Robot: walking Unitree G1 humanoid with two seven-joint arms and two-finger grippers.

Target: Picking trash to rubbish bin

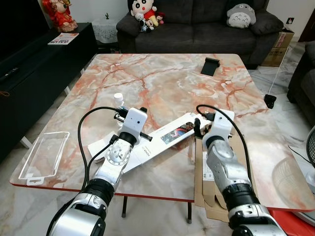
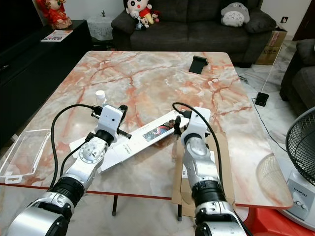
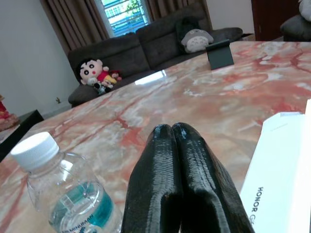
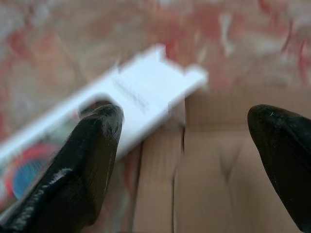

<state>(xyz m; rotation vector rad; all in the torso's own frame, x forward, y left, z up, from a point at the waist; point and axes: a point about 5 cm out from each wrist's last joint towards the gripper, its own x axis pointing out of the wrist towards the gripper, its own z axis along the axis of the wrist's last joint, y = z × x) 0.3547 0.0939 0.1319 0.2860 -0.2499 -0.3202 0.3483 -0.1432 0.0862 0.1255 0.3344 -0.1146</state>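
Observation:
A flattened white carton (image 1: 167, 137) printed HONOR lies slantwise on the marble table (image 1: 162, 73), near its front. A small clear water bottle (image 3: 63, 199) with a white cap (image 1: 118, 97) stands just beyond my left wrist. My left gripper (image 3: 172, 131) hovers low over the table beside the bottle, shut with nothing in it. A flat brown cardboard sheet (image 1: 209, 194) overhangs the front right edge. My right gripper (image 4: 187, 116) is open above the spot where the white carton (image 4: 141, 92) meets the cardboard (image 4: 209, 170), and holds nothing.
A clear plastic tray (image 1: 44, 152) sits on the front left corner. A black stand (image 1: 211, 66) rests at the far right of the table. A dark sofa (image 1: 197, 24) with plush toys is behind, a black cabinet (image 1: 34, 69) to the left, a fan (image 2: 300, 147) to the right.

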